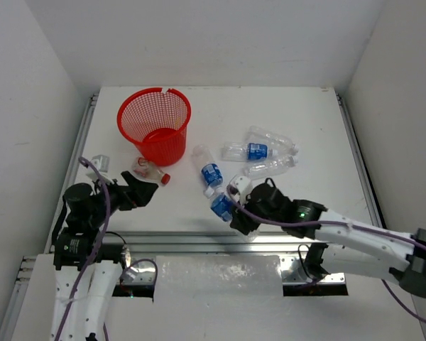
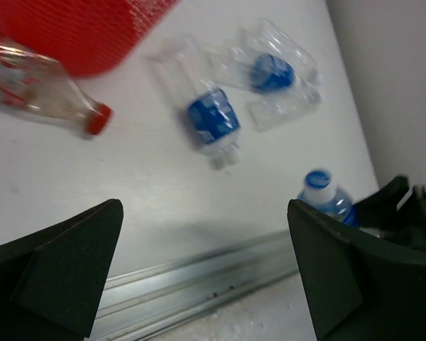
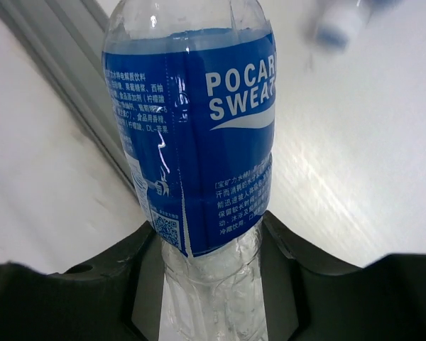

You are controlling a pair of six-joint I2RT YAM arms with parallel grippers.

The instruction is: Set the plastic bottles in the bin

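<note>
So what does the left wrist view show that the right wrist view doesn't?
Only left wrist: the bin, the red-capped bottle beside it, the clear bottle pile, and the open left gripper. Only right wrist: the POCARI SWEAT print, readable up close. Both: the blue-labelled bottle gripped by the right gripper, plus the metal rail.

Setting: robotics lab work cell. Plain white panel walls are closing in a white table on three sides. Aluminium rails are running along the table's edges. A left arm and a right arm, white and black, are sitting mounted at the near edge, with purple cables running along them.
</note>
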